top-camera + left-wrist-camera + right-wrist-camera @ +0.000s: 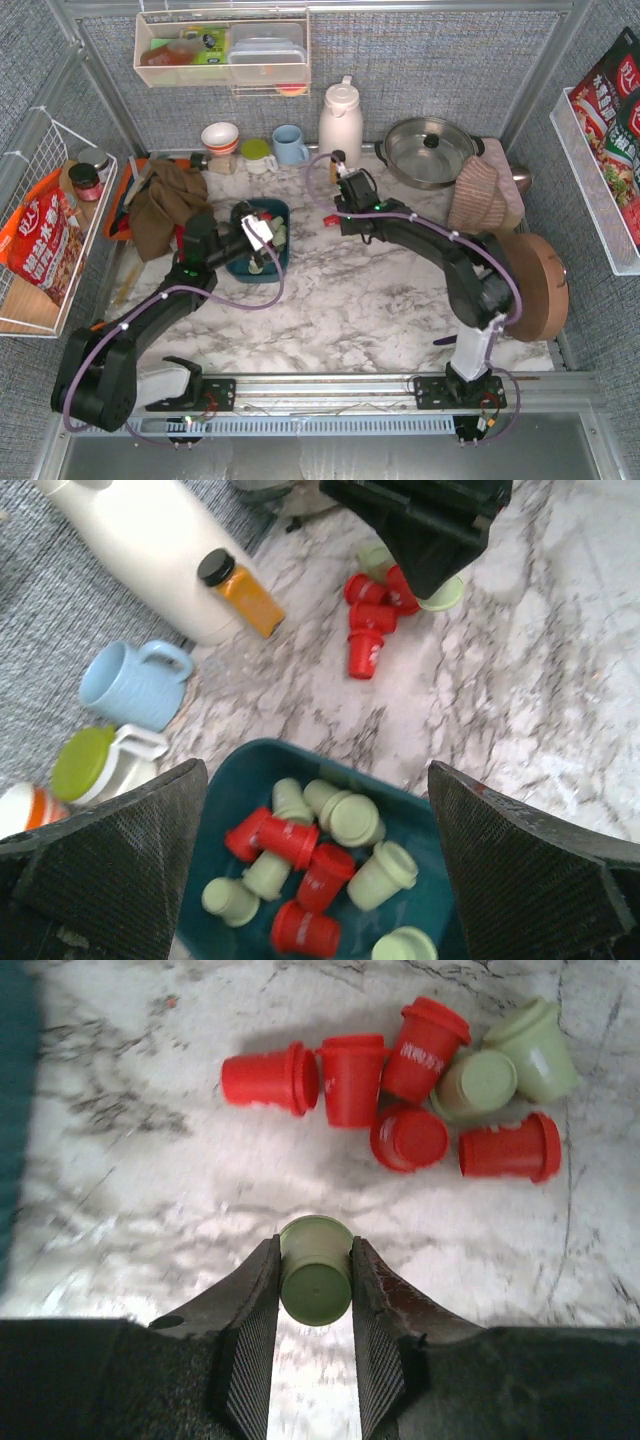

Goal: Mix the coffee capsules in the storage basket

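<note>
teal storage basket (258,274), left of centre on the marble desk (380,300), holds red and mint coffee capsules (300,842) beneath the left pincer (262,236), spread wide and empty. further right, the right pincer (315,1260) clenches one mint capsule (315,1285) near a loose pile (400,1070). pinched at the very tips, it could squirt free. the right wrist view shows that hold.

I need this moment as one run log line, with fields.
right gripper: shut on green capsule | left gripper: open above storage basket | loose capsules: piled on table outside basket
</note>
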Controlling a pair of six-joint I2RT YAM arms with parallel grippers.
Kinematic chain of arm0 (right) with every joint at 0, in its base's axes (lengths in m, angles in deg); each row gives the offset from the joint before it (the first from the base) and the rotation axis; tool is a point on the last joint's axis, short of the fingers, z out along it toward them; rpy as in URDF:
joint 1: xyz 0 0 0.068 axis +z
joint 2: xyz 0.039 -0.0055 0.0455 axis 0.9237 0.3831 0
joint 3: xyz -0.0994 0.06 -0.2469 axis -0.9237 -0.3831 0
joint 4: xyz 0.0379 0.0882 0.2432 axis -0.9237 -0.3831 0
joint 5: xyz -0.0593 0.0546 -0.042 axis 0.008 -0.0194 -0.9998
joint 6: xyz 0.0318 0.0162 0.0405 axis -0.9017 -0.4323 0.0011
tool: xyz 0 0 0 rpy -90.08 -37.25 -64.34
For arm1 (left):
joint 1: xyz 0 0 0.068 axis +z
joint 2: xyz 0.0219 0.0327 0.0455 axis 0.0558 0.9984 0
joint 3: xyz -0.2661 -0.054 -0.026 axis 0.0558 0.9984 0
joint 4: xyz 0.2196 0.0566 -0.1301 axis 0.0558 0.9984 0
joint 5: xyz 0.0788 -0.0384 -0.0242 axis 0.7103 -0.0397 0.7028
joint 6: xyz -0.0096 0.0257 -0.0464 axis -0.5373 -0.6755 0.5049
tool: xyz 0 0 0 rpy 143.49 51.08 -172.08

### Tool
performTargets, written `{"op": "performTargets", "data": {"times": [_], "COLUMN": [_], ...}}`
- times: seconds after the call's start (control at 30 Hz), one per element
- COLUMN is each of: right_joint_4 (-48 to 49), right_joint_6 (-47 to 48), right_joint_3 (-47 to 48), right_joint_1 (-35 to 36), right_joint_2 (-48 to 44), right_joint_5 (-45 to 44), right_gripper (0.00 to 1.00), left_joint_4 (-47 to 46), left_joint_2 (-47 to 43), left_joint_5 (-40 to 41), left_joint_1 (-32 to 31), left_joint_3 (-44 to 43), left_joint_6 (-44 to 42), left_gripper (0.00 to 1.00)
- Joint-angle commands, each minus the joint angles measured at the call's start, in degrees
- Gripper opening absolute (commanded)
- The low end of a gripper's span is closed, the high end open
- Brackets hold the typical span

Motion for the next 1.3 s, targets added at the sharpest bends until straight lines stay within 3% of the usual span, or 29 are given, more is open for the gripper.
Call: {"op": "performTargets", "data": {"times": [0.0,0.23,0.4,0.73,0.97,1.27], "right_joint_4": [6.5,29.1,42.4,45.8,46.4,46.5], "right_joint_6": [-2.8,-6.8,-12.7,-14.1,-14.4,-14.3], "right_joint_3": [-7.2,-28.0,-35.0,-36.3,-36.1,-35.9], "right_joint_1": [0.1,0.2,0.4,1.5,2.3,2.9], "right_joint_2": [-10.1,-26.3,-30.4,-31.8,-31.6,-31.4], "right_joint_5": [6.9,26.4,36.4,39.5,39.6,39.6], "right_gripper": [0.18,0.18,0.18,0.18,0.18,0.18], "left_joint_4": [-15.9,-18.2,-18.1,-20.2,-23.0,-22.3], "left_joint_2": [3.4,8.1,9.7,11.0,10.1,9.5], "left_joint_5": [-5.8,-6.4,-4.1,-6.7,-10.0,-10.8], "left_joint_1": [-1.2,-7.1,-11.0,-12.4,-13.5,-14.2], "left_joint_3": [1.7,1.9,2.3,2.6,3.7,3.6], "left_joint_6": [8.6,9.6,8.1,7.9,8.2,7.3], "left_gripper": [0.99,0.99,0.99,0.99,0.72,0.5]}}
